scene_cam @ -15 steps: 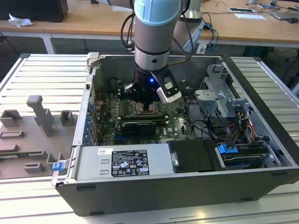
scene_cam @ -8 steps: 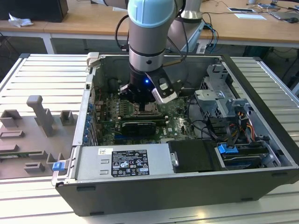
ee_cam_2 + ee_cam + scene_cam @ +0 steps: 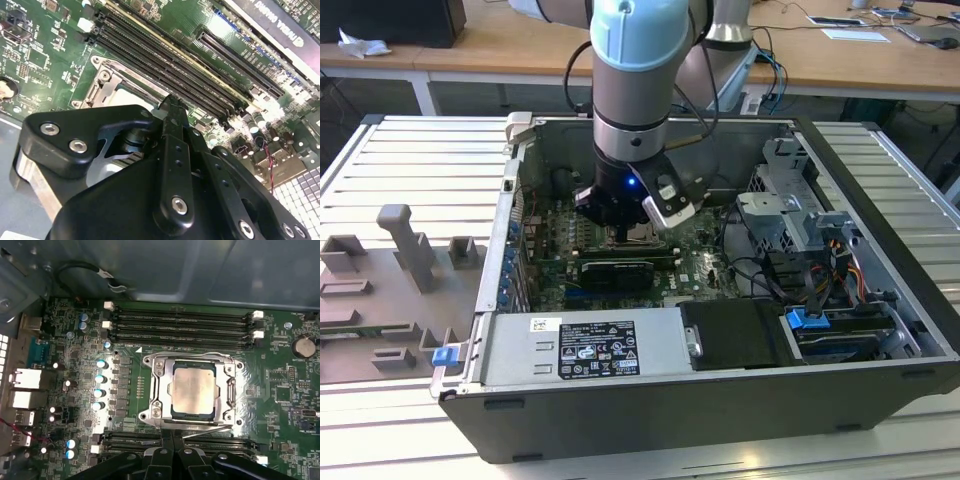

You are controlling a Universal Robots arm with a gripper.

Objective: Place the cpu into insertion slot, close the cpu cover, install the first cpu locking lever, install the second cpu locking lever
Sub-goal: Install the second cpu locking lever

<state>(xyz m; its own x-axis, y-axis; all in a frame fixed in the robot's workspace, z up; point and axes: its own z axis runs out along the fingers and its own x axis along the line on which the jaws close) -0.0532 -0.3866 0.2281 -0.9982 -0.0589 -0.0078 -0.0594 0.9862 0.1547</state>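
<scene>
cpu: pale silver square, seated flat in insertion slot
cpu cover: closed over it
fingers: closed together, nothing held

in the exterior view the arm's wrist and gripper stand over the insertion slot, hiding most of it; the green board shows at 3 o'clock of them. in the second wrist view the gripper's black body covers most of the cpu cover, leaving a corner at 11 o'clock. in the first wrist view the fingers are cut off by the lower edge, their tips meeting at the cover's 6 o'clock rim, just below the cpu.
</scene>
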